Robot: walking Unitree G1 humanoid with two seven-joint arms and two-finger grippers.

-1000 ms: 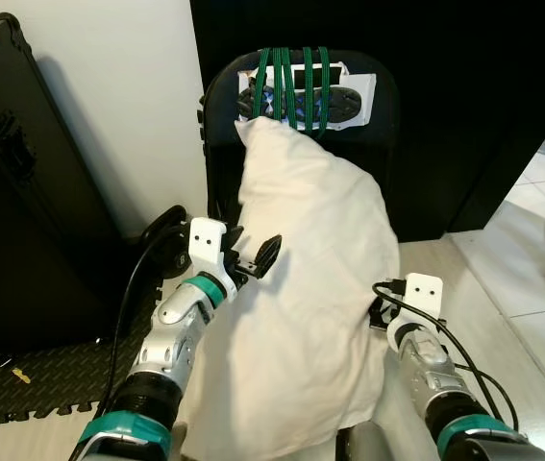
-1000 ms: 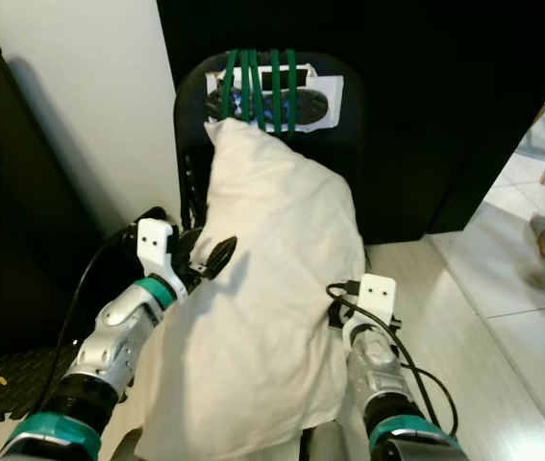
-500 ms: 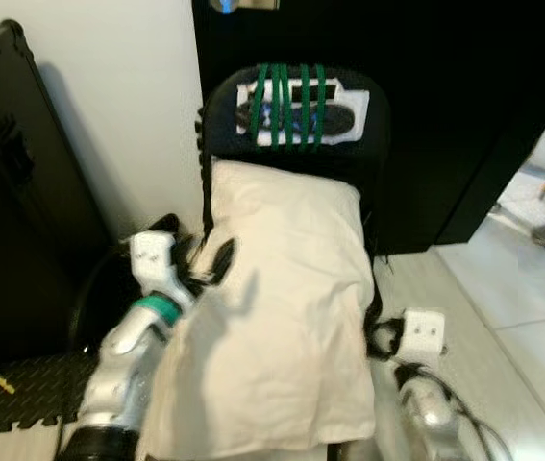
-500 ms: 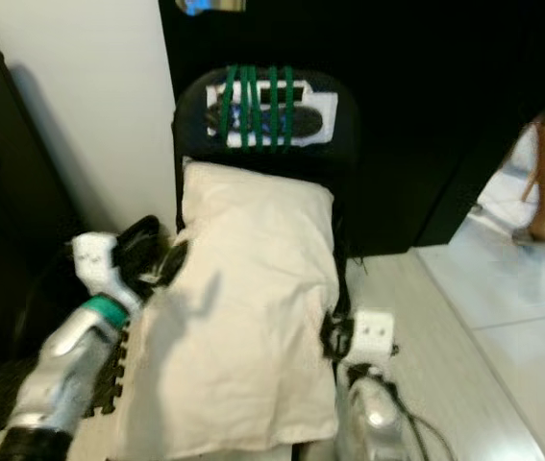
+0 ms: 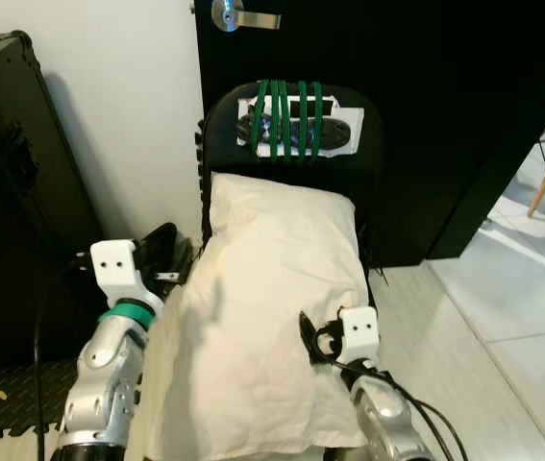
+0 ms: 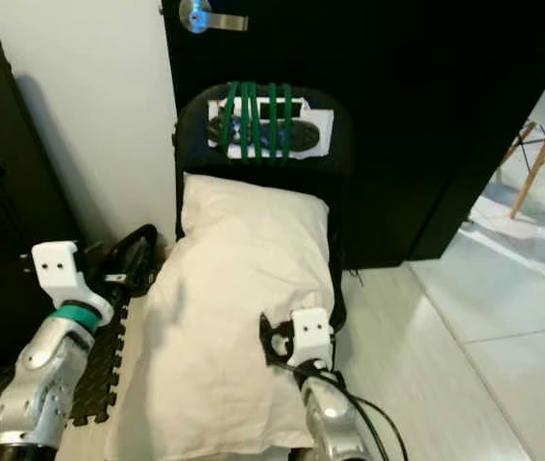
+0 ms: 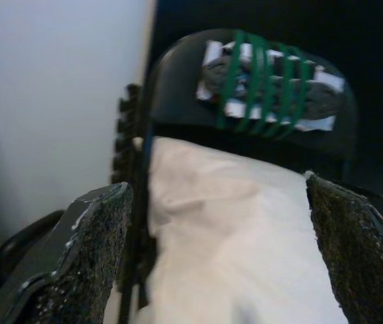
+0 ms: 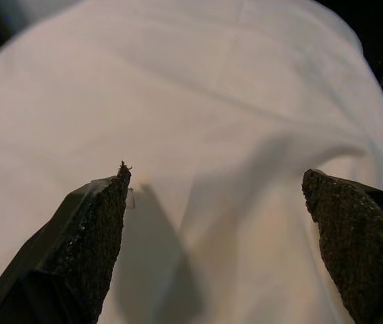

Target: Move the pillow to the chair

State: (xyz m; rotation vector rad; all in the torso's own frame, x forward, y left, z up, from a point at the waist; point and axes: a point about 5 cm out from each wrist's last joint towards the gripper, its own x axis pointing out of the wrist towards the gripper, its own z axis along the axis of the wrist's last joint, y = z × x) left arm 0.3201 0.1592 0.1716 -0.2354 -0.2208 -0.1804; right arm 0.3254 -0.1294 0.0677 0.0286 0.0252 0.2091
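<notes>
Two grippers low in frame, left gripper (image 7: pixel 211 270) spread wide beside the cream pillow's (image 5: pixel 272 317) left edge, right gripper (image 8: pixel 218 223) spread over its lower right, pillow lying on the black chair (image 5: pixel 296 158) at centre, against the green-strapped backrest.

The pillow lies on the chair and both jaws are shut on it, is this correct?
Not quite. The pillow lies on the chair, but both wrist views show the jaws wide open: left gripper and right gripper hold nothing.
</notes>
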